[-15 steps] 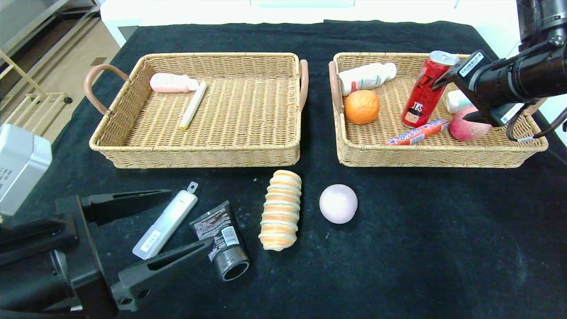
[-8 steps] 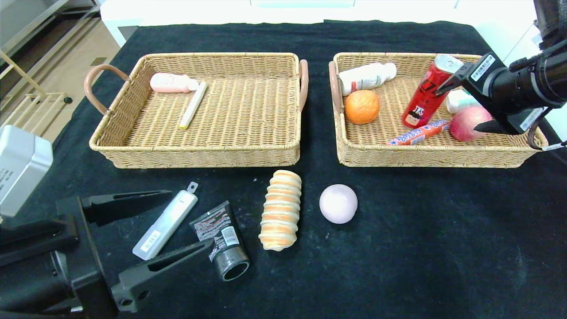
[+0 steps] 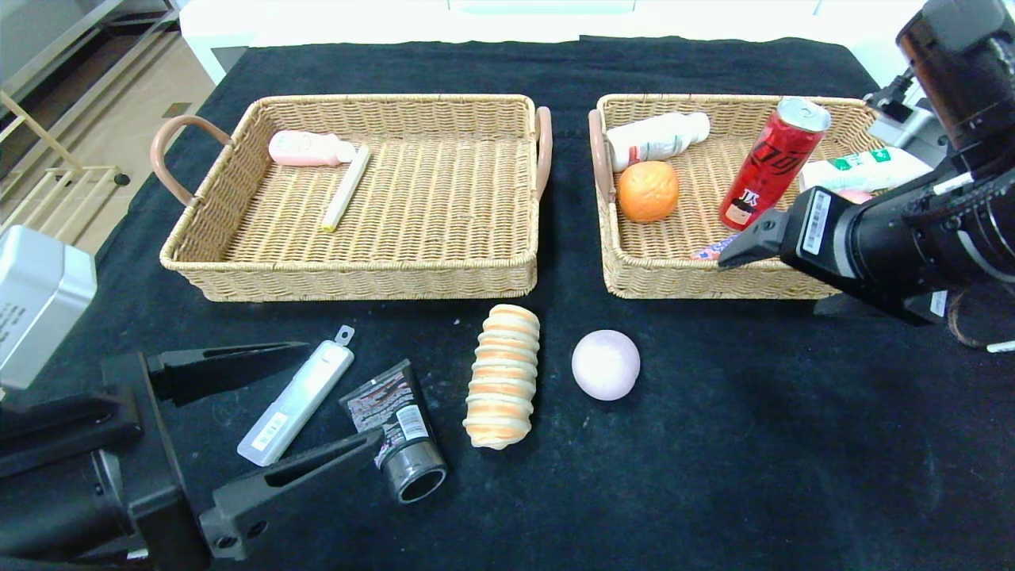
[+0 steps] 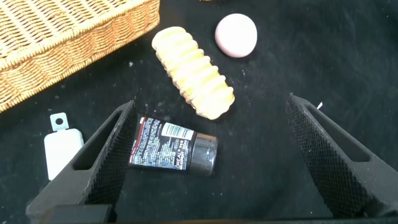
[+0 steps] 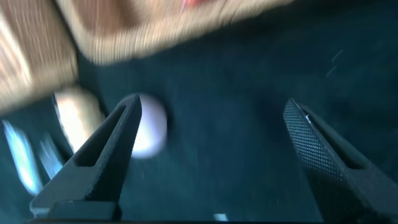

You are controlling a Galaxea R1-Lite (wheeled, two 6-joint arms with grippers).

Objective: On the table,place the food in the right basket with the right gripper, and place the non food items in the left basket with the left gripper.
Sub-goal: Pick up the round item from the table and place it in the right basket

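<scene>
Head view: striped bread roll (image 3: 502, 376) lies lengthwise toward baskets; right gripper (image 3: 781, 274) wide open, empty.

The red can (image 3: 771, 162), leaning in the right basket (image 3: 634, 277), carries white letters that read "JK" near its lower end. Print on the black tube (image 3: 395, 424), the utility knife's (image 3: 295, 395) sticker and the right gripper's (image 3: 773, 266) label is too small to read.

Both grippers' jaws wide apart.

head view high, looking down; wrist views close; all share pink ball (image 3: 606, 365).
</scene>
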